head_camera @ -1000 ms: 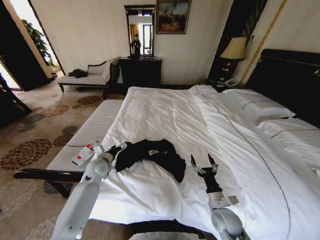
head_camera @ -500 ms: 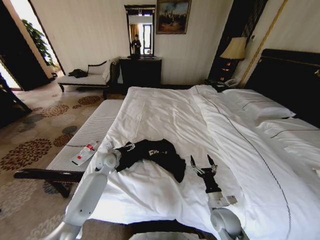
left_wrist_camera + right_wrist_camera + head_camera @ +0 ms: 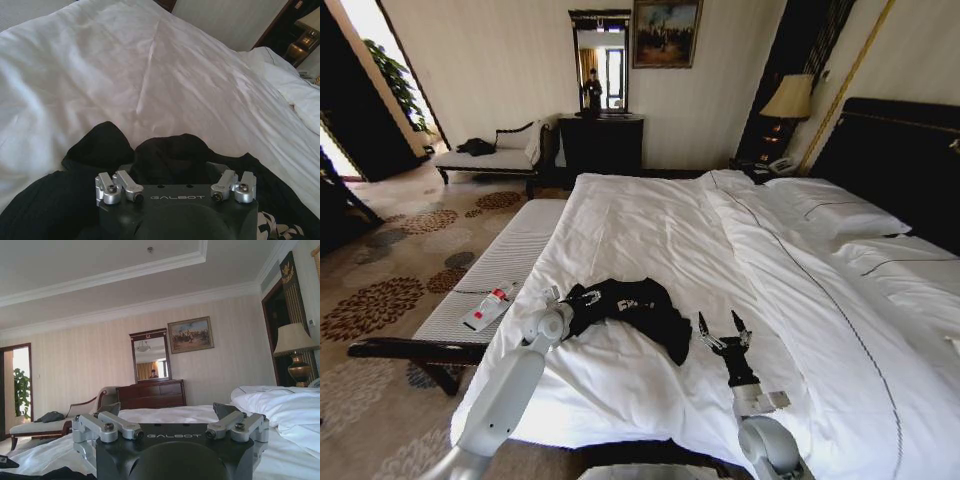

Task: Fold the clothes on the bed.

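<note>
1. Head view: white sheets cover the bed [image 3: 650,230], with a bench [image 3: 490,275] alongside it. The T-shirt [image 3: 630,305] lies crumpled in a dark heap near the bed's foot, a bit of white lettering showing. The left gripper [image 3: 582,296] sits at the shirt's edge; I cannot tell its grip. The right gripper [image 3: 723,331] stands beside the shirt with fingers spread, holding nothing.
2. Left wrist view: bunched black T-shirt [image 3: 165,155] folds lie right in front of the left gripper [image 3: 175,186].
3. Right wrist view: the right gripper [image 3: 170,412] is released, above the bed [image 3: 280,410].
</note>
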